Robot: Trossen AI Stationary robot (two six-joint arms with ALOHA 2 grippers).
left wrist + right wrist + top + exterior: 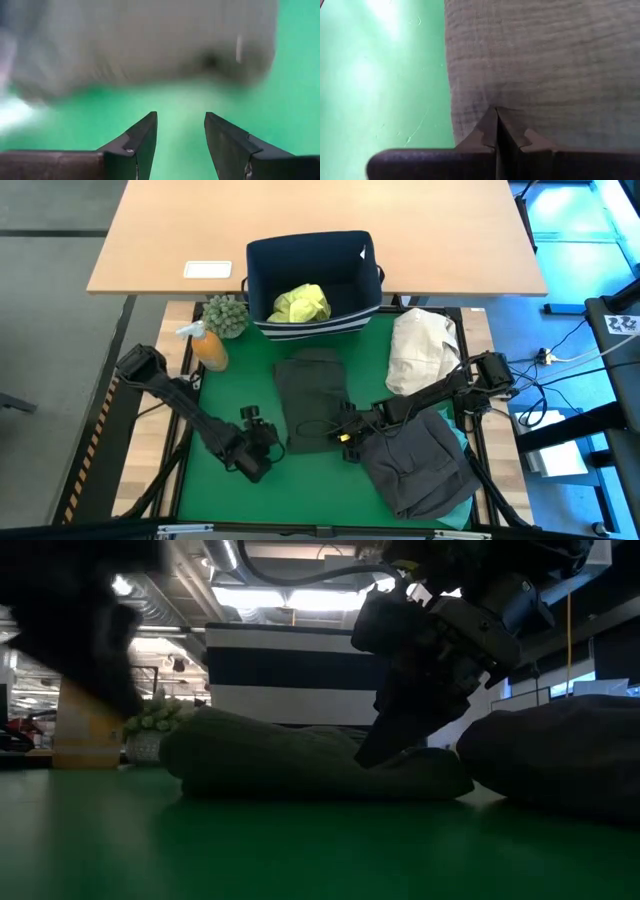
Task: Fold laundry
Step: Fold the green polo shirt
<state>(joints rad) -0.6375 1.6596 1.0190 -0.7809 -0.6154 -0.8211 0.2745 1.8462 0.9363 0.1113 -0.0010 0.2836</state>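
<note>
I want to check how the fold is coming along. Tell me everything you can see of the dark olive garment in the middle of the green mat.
The dark olive garment lies folded into a neat upright rectangle on the green mat, flat, with soft rounded edges in the low view. Its cloth looks finely ribbed or woven. The right gripper, shut, presses on its near right edge. The left gripper is open just beside its near left corner, not touching. A charcoal grey garment lies to its right.

Overhead camera is looking straight down; low camera is peering level across the green mat (230, 490); both wrist cameras are hovering close, sharing the dark folded garment (312, 398).
</note>
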